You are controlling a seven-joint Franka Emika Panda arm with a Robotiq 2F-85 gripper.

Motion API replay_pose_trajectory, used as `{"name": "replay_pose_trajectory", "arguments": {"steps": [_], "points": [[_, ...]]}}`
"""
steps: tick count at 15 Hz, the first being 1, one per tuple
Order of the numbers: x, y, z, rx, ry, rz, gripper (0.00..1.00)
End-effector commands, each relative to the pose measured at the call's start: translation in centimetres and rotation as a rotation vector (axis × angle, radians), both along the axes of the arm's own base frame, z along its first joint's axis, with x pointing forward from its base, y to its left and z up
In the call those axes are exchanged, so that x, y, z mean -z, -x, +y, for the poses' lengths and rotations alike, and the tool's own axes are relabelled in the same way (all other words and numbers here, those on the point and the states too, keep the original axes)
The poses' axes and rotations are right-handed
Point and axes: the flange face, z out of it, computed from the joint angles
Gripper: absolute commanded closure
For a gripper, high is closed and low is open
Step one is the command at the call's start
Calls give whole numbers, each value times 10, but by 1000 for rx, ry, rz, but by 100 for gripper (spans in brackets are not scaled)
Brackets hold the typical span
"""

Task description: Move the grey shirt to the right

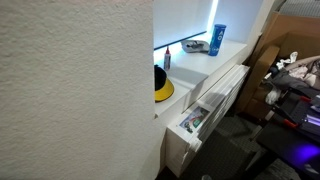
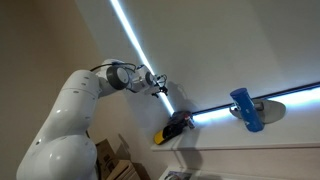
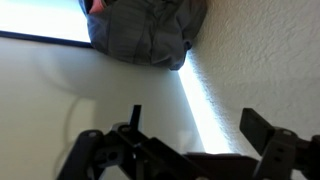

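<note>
A crumpled grey shirt (image 3: 145, 30) lies bunched at the top of the wrist view. It sits on a white windowsill (image 3: 60, 95), pushed into the corner where the window blind meets a rough-textured white wall (image 3: 270, 50). A bright strip of light (image 3: 200, 105) runs along the edge of that wall, from the shirt down toward the camera.

Two dark fingers (image 3: 275, 145) show at the bottom edge, spread wide apart with nothing between them. The shirt lies well ahead of them and touches neither. It lines up more with the finger on the picture's left and the gap than with the finger on its right.

In an exterior view, the white robot arm (image 2: 70, 120) reaches toward the lit strip. A blue bottle (image 2: 247, 108) stands further along, well apart from the arm.
</note>
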Motion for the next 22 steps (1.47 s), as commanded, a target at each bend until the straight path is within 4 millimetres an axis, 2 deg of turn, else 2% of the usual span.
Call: {"name": "replay_pose_trajectory", "arguments": {"steps": [1,3,4,6,10,12,13,15,18,19,20,22], "points": [[42,-36,-10,42,-26,74,0],[64,-43,-16,68,-1,135,0],[57,-33,-14,47,1,90,0],[72,-40,-17,57,9,116,0],[70,-43,-14,60,-6,95,0],[98,-52,-18,92,7,133,0],[119,-56,-24,103,16,156,0],[156,-59,-33,115,24,216,0],[198,-60,-37,129,48,275,0],[188,-56,-36,116,46,246,0],[201,-57,-37,118,50,257,0],[209,-58,-37,120,49,259,0]]}}
